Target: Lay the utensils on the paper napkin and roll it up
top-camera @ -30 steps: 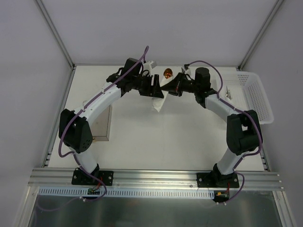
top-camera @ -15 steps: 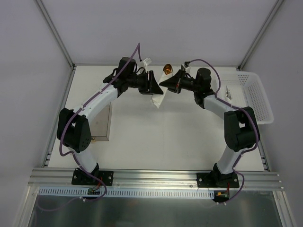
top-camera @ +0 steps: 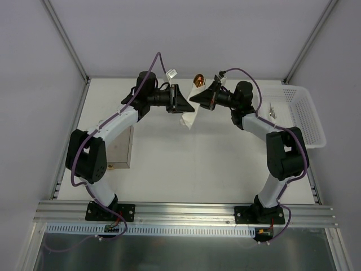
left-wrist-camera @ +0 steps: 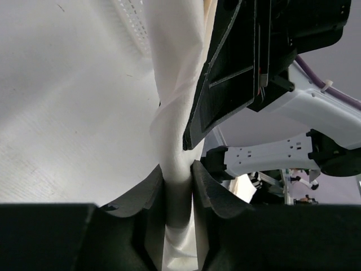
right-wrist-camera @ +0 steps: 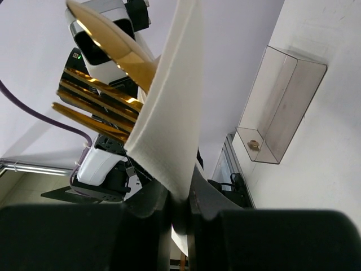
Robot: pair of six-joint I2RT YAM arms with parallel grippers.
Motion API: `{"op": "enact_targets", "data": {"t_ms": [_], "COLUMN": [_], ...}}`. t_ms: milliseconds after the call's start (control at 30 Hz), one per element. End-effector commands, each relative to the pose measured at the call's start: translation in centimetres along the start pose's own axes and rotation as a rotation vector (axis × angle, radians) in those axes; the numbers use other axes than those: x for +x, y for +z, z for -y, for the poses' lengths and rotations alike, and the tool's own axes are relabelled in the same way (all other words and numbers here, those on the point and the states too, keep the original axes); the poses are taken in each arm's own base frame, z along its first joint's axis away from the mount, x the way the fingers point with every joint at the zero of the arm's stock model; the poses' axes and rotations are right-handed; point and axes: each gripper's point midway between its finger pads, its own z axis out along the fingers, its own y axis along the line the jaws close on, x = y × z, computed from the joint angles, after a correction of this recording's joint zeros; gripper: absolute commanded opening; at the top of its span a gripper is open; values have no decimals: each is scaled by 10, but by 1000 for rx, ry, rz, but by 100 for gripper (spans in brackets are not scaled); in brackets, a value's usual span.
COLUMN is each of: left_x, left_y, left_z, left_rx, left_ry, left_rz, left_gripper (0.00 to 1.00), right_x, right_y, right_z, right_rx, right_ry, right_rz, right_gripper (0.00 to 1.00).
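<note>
holding the paper napkin up over the far part of the table, with the left gripper squeezed shut on its twisted tail and the right gripper squeezed shut on a folded edge. farther along, poking bare out of the wrap: the gold utensils, fork tines and spoon bowl. could tear the thin paper if pulled apart or over-twisted, or slacken the roll and spill the cutlery from that open end if tilted.
</note>
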Motion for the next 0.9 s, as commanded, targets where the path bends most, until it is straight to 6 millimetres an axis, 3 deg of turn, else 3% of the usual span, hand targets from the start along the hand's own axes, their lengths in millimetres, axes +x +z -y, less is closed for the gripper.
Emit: {"op": "enact_targets", "data": {"t_ms": [0, 133, 200, 233, 267, 433, 467, 567, 667, 867], "left_x": [4, 4, 3, 2, 4, 1, 3, -2, -6, -24], "left_y": [6, 4, 0, -2, -4, -29, -31, -39, -44, -49], "left_z": [4, 4, 6, 7, 2, 6, 5, 18, 25, 50], "left_rx": [20, 21, 18, 16, -3, -40, -45, -31, -12, 100], "left_ry": [-13, -17, -13, -6, -15, 29, 33, 71, 66, 75], "left_rz": [15, 42, 63, 75, 87, 148, 152, 187, 217, 291], "left_gripper": [18, 0, 0, 0, 0, 0, 0, 0, 0, 0], "right_x": [24, 27, 29, 29, 29, 29, 28, 25, 28, 34], "right_y": [7, 7, 7, 8, 8, 5, 3, -2, -8, -16], "right_z": [-63, -70, -72, -74, -75, -71, -69, -69, -75, -61], "right_rx": [-157, -170, -172, -173, -172, -129, -123, -109, -107, -18], "right_ry": [-129, -146, -151, -155, -159, -177, -202, -226, -262, -320], "right_rz": [-78, -100, -116, -124, -126, -141, -136, -127, -145, -150], "right_gripper": [0, 2, 10, 17, 31, 63, 78, 98, 99, 99]}}
